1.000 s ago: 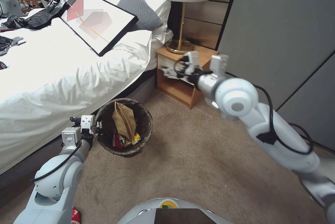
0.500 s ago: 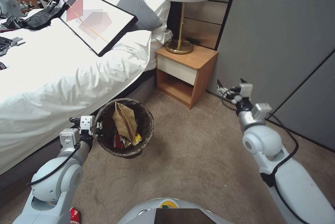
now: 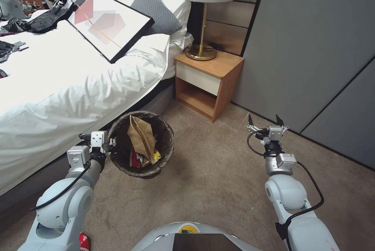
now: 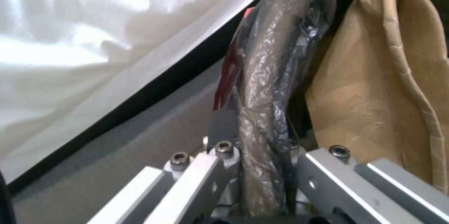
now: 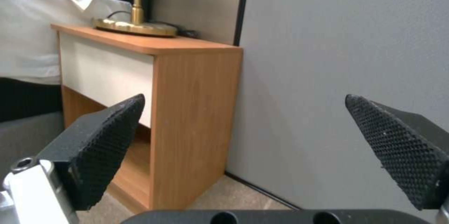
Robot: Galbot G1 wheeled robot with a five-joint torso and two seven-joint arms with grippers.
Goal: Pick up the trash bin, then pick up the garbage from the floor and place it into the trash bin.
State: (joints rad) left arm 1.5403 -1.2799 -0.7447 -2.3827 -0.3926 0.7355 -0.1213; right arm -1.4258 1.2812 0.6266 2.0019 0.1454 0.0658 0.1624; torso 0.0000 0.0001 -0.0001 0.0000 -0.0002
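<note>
The trash bin (image 3: 166, 147), lined with a dark bag, hangs just above the floor (image 3: 211, 184) beside the bed. My left gripper (image 3: 110, 142) is shut on its near rim. In the left wrist view the bag-covered rim (image 4: 262, 104) runs between the fingers of the left gripper (image 4: 255, 146). Garbage lies inside the bin: a brown paper bag (image 3: 140, 137) (image 4: 374, 87) and red and yellow packets (image 3: 145, 159). A red-and-white packet (image 3: 83, 240) lies on the carpet by my left arm. My right gripper (image 3: 265, 121) (image 5: 244, 111) is open and holds nothing, low near the grey wall.
The bed (image 3: 70, 83) with its white duvet bounds the left side, with a framed picture (image 3: 105, 18) and black bags (image 3: 43, 20) on it. A wooden nightstand (image 3: 207, 83) (image 5: 187, 83) with a lamp (image 3: 205, 12) stands ahead. Grey wall panels (image 3: 312, 47) close off the right.
My right arm has swung from in front of the nightstand down and to the right, to low by the wall. The left gripper and the bin have hardly moved.
</note>
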